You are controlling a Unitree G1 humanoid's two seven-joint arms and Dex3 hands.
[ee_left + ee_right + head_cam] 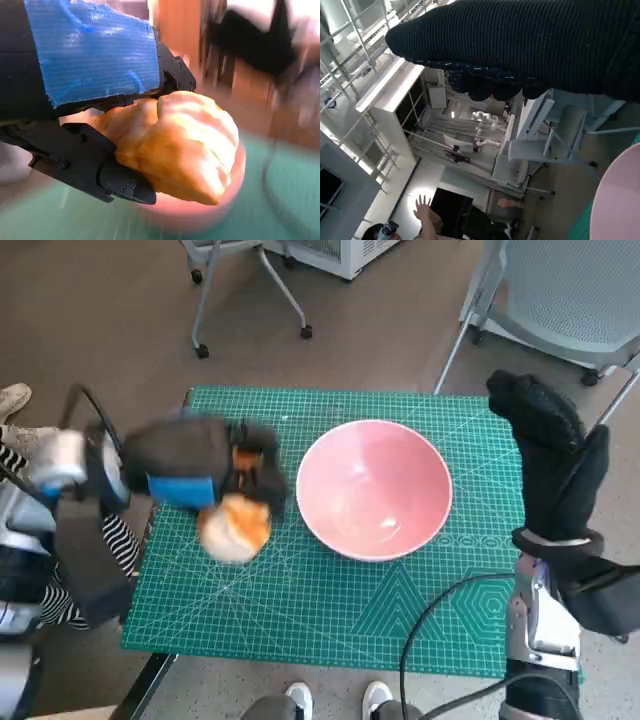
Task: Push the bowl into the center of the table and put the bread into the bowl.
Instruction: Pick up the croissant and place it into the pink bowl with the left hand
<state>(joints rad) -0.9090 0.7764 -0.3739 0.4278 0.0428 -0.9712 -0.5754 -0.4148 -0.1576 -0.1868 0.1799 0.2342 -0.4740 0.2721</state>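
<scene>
Left hand (205, 475) sits at left-centre of the head frame, blurred, fingers clamped on 1 piece of bread (235, 528); the left wrist view confirms it, with the black fingers (107, 177) wrapped under and behind the golden, lumpy roll (177, 145) and the blue-taped back filling the upper left of that frame. Judgement: the grip is a side wrap so the roll hangs free below the hand, ready to be let go from above. In the head view the bread is at left-centre, just left of the bowl (374, 488) and not yet over its rim; whether it is lifted clear of the mat cannot be told through the blur. The bowl, 1 in number, pink and empty, stands upright near the centre of the green cutting mat (330, 615), slightly toward the upper right, so the push step looks done or close to done, and the placing step is the one in hand. Right hand (552, 455), gloved, is at the right edge of the head frame beside the table's edge, fingers spread and holding nothing, apart from the bowl; it appears parked out of the left arm's path. The right wrist view shows the glove (520, 45) along the top, a sliver of pink rim (620, 200) at lower right, and 1 raised hand of a person (424, 209) at lower left. Count: 1 bread, 1 bowl, 1 mat, 2 robot hands. A chair (560, 295) stands at upper right, and 2 white shoes (335, 698) show at the bottom edge.
</scene>
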